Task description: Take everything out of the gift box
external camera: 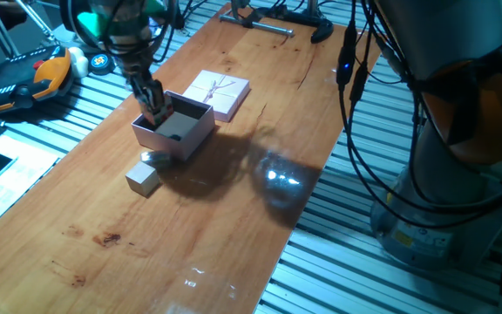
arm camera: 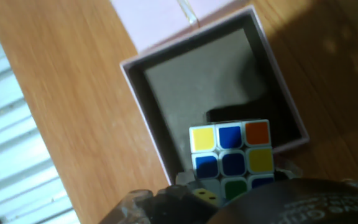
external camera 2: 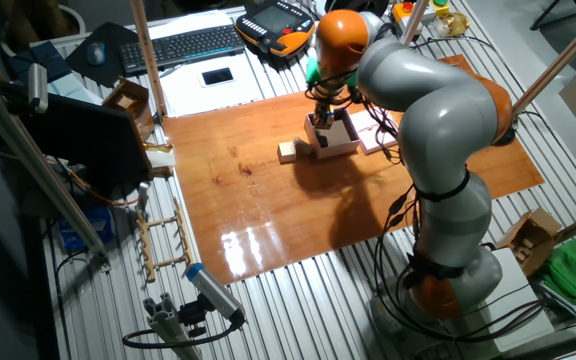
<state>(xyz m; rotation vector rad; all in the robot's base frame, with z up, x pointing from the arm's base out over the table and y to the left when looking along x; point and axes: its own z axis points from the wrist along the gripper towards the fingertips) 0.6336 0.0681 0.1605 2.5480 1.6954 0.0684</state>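
Note:
The pale-pink gift box [external camera: 187, 139] stands on the wooden table; it also shows in the other fixed view [external camera 2: 336, 148] and the hand view [arm camera: 144, 118]. My gripper [external camera: 155, 112] reaches down into its left side. In the hand view the gripper [arm camera: 229, 194] is shut on the multicoloured puzzle cube [arm camera: 232, 155], held over the box's near wall. The box floor behind it looks bare, with a dark shadow. The beige-grey cube block [external camera: 143, 177] lies on the table in front of the box. A small pale piece [external camera: 153, 158] seems to lie between the block and the box.
The flat pink lid [external camera: 218, 92] with its string bow lies just behind the box. A black metal stand [external camera: 277, 22] sits at the far end of the table. An orange-black pendant [external camera: 24, 78] lies off the table's left edge.

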